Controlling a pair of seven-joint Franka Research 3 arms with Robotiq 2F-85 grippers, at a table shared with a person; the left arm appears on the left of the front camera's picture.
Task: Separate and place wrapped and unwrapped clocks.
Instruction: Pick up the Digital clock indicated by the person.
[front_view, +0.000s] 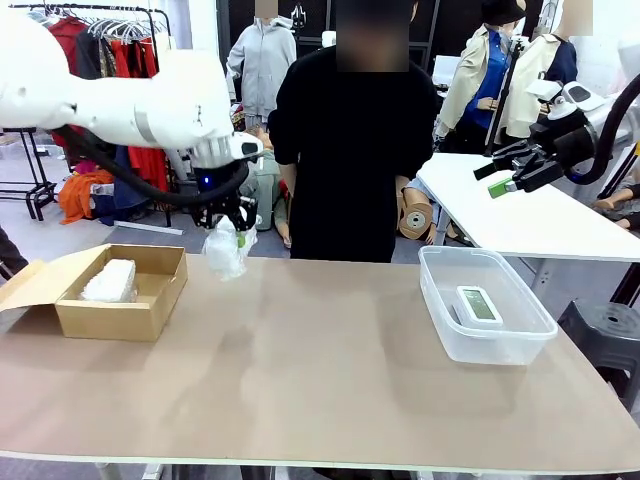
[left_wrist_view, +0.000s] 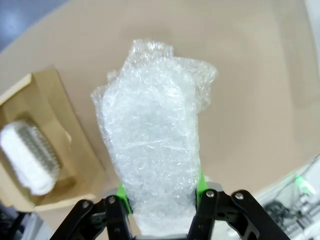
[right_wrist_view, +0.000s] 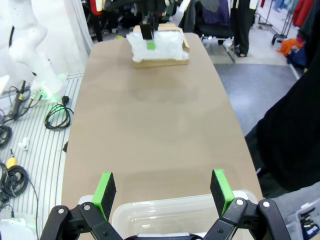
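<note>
So there are three clocks total: two wrapped, one bare. One wrapped clock (front_view: 109, 281) is lying inside the open cardboard box (front_view: 150, 312) on the table's left side. The second wrapped clock (left_wrist_view: 152, 150) is up in the air just right of the box, pinched at its top end by the left gripper (front_view: 238, 226), green pads squeezed against the bubble wrap on both sides. The bare white clock (front_view: 479, 305) with the grey screen sits flat in the clear plastic tub (front_view: 438, 320) over on the right. The right gripper (right_wrist_view: 164, 192) hangs above that tub with its fingers spread wide, nothing between them. A person in black (front_view: 350, 150) stands at the far edge.
</note>
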